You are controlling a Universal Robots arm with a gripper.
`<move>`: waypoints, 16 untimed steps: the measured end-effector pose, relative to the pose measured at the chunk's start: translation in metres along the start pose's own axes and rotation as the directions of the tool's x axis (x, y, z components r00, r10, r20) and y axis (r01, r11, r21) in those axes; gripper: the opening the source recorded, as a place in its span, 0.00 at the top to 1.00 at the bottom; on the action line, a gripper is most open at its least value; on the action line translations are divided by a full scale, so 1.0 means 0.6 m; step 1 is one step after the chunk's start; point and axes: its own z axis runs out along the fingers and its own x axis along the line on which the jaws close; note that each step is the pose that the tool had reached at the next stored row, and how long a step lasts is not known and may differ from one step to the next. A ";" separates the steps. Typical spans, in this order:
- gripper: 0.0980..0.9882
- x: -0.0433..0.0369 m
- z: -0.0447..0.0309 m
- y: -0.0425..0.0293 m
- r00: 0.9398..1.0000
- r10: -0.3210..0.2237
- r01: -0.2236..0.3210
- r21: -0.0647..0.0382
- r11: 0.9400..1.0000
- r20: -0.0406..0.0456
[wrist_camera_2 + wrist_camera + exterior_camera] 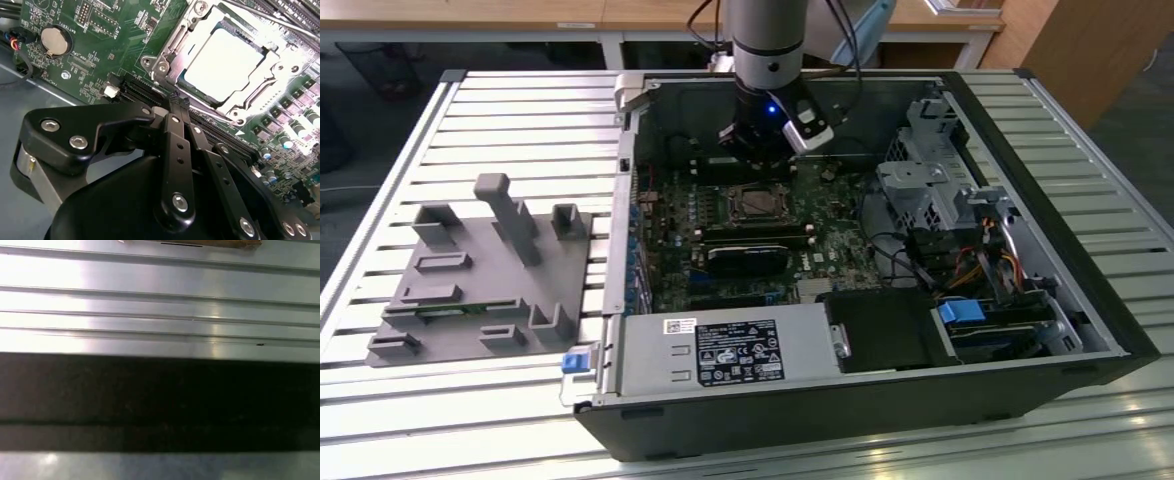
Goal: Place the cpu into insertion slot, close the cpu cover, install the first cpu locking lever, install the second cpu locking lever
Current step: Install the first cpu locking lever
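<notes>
The cpu is lying flat in the insertion slot, shiny side up, with the cpu cover around it. The gripper is hanging nearby, clenched and holding nothing.

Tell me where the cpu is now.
The cpu sits in the socket on the green board, under the silver cover frame, just beyond the tool in the second wrist view.
</notes>
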 end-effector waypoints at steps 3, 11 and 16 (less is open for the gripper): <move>0.99 -0.002 0.002 0.000 1.000 -0.001 0.001 0.006 1.000 0.000; 0.99 -0.003 0.007 0.001 1.000 -0.003 0.003 0.032 0.999 -0.001; 0.99 -0.003 0.010 0.005 1.000 -0.003 0.003 0.042 0.999 -0.002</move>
